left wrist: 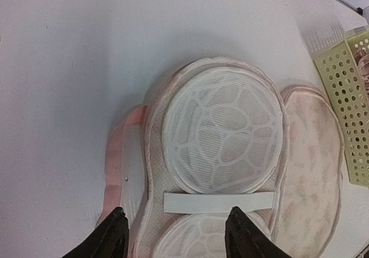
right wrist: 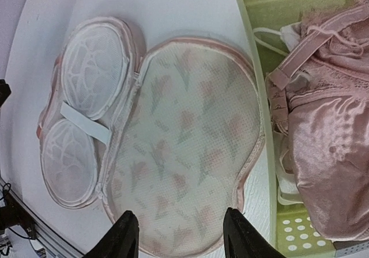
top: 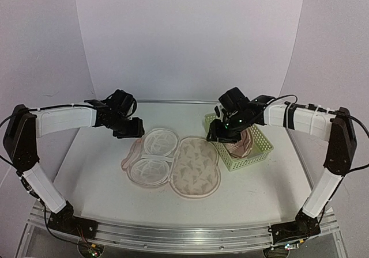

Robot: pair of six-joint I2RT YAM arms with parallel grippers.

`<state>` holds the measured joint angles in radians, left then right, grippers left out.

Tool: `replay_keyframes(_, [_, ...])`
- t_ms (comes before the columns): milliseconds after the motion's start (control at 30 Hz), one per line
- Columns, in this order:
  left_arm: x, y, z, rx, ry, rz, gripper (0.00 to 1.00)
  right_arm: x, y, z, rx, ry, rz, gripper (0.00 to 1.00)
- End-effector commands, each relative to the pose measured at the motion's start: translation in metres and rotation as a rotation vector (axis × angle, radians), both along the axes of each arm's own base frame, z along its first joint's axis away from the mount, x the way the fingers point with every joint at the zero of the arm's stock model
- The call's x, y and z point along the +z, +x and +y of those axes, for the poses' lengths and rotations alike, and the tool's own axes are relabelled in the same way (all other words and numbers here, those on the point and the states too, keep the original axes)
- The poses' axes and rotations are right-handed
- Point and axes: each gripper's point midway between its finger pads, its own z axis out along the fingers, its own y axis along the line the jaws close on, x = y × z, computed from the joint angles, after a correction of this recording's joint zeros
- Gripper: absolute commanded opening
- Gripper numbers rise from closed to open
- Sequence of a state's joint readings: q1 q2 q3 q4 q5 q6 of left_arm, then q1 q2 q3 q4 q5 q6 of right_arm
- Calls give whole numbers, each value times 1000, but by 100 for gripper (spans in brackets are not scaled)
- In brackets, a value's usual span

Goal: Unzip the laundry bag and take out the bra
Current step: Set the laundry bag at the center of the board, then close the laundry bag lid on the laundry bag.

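table [top: 98, 174]: white | on it: laundry bag [top: 196, 167] (opened flat) | green basket [top: 243, 161]

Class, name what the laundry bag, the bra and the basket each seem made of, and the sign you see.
Laundry bag: fine mesh fabric, matte; a tiny grid texture shows.
Bra: probably satin-like cloth, glossy; soft sheen and folds.
Basket: likely moulded plastic, smooth; regular rows of holes.
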<state>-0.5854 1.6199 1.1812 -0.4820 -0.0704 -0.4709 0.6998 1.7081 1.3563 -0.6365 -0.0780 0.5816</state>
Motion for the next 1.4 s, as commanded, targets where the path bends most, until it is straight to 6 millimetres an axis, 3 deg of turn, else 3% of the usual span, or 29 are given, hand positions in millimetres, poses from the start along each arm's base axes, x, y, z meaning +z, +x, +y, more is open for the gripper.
replay_keyframes(0, [1, 0, -4, -20, -21, 7, 57, -25, 9, 8, -29, -35, -15, 51])
replay_keyframes(200, [2, -2, -4, -19, -30, 9, 57, -56, 22, 8, -42, -128, -11, 51])
replay_keyframes(367, [4, -4, 0, -11, -21, 2, 57, -67, 31, -3, -68, -211, -36, 51])
replay_keyframes(667, [1, -4, -1, -14, -21, 8, 57, -75, 46, -50, -166, -381, -72, 53])
replay_keyframes(933, [-1, -5, -1, -15, -19, 15, 57, -83, 56, -92, -219, -422, -41, 53])
replay_keyframes(1100, [-3, -5, -2, -15, -20, 20, 57, -79, 52, -84, -209, -364, -23, 53])
replay_keyframes(1367, [-5, -3, -5, -23, -23, 27, 57, -74, 29, -44, -168, -234, 6, 54])
